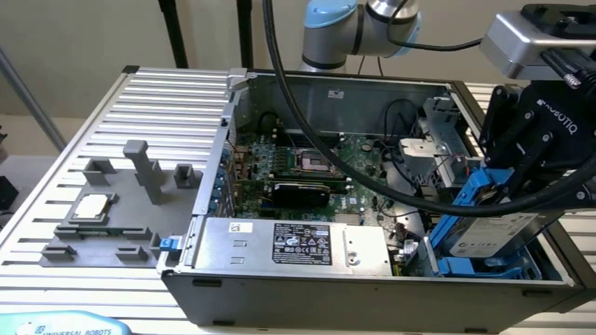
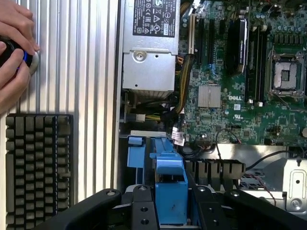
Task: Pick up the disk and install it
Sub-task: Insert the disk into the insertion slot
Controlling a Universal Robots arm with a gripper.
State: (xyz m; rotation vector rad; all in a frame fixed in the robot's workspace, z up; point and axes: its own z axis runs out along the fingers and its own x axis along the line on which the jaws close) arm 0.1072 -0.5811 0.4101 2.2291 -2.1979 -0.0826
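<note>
A ribbed aluminium table point(image 1: 158, 91) carries an open computer case point(image 1: 279, 296), its side off so the motherboard point(image 1: 312, 150) and power supply point(image 1: 289, 244) lie exposed. At the near corner on the exterior view's right, the gripper point(image 1: 521, 185) is clamped partway closed on the disk point(image 1: 489, 234), pinching its blue carrier. The disk hangs tilted with its lower end over the blue drive bay point(image 1: 465, 266), apparently angled to feed into it. A person's hands point(image 2: 12, 52) hold a small dark device beside a keyboard point(image 2: 38, 167).

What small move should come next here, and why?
Probably ease the disk down into the blue bay: the tool grips it tilted, its lower end at the bay, its upper part raised above it.
</note>
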